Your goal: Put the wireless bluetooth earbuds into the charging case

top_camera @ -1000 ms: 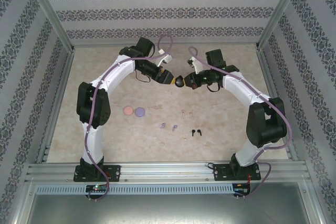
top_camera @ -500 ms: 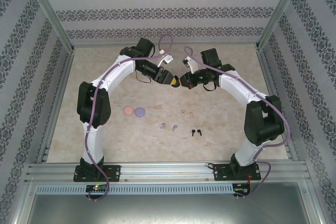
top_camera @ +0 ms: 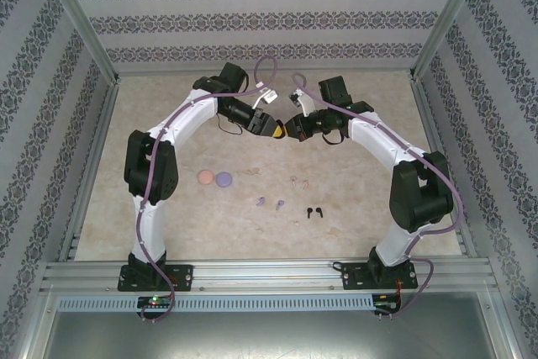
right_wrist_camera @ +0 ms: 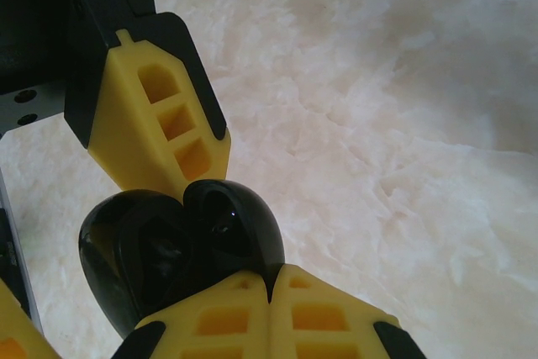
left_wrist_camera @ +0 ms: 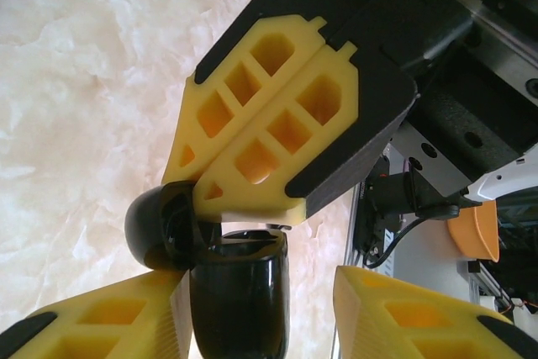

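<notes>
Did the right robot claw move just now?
Yes. The right gripper slid a little leftward in the top view, judged against the unmoved pale pink earbuds.

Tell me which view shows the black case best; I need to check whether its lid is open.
Right wrist view: the black case sits close and nearly whole, its two halves apart, touched by the shut right hand. Left wrist view shows it partly covered by that hand. Top view gives just a dark speck.
</notes>
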Available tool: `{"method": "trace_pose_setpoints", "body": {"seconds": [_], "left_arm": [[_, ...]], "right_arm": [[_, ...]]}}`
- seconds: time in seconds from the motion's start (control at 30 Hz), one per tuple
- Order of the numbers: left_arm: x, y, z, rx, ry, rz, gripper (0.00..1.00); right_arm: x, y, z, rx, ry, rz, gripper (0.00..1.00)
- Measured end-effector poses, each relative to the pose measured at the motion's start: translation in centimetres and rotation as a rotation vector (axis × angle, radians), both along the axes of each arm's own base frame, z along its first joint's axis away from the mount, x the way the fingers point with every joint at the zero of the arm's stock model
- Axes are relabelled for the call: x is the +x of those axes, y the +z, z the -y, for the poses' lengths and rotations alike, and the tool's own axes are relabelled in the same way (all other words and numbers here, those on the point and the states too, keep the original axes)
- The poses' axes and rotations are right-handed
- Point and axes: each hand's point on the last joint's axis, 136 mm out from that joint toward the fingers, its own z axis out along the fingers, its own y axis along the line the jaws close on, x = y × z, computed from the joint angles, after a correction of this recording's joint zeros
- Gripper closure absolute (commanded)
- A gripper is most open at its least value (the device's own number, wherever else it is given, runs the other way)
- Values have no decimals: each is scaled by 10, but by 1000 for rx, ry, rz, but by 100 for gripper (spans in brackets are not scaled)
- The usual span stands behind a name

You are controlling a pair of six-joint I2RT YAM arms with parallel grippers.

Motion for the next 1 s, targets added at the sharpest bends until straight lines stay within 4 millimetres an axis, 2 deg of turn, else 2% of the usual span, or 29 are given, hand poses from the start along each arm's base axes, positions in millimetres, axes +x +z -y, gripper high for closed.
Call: {"method": "trace_pose_setpoints", "body": {"seconds": [0.37, 0.47, 0.53, 0.57, 0.63, 0.67, 0.73, 0.77, 0.87, 1.0], "left_arm": [[0, -2, 1, -7, -8, -3, 70], [0, -4, 1, -7, -8, -8, 78], [0, -5, 1, -8, -9, -11, 87], [0, -5, 1, -8, -10, -10, 91], [0, -5, 1, -10, -9, -14, 100], [-1, -6, 1, -13, -11, -17, 100], [-2, -9, 1, -19, -12, -22, 100], [-2, -11, 1, -20, -10, -29, 100], [-2, -23, -1, -12, 8, -41, 100], [-1, -31, -11, -13, 61, -46, 100]], "right_arm": [[1, 2, -1, 4, 2, 3, 100], [1, 1, -1, 3, 2, 1, 100], [2, 1, -1, 3, 1, 1, 100], [2, 1, -1, 2, 0, 0, 98], [2, 1, -1, 2, -5, -3, 81], [2, 0, 0, 2, -9, -7, 75], [4, -3, 4, -14, -37, -23, 54], [6, -4, 8, -23, -58, -28, 49], [8, 3, 17, -7, -105, -26, 36], [-7, 22, 37, 14, -184, -14, 30]]}}
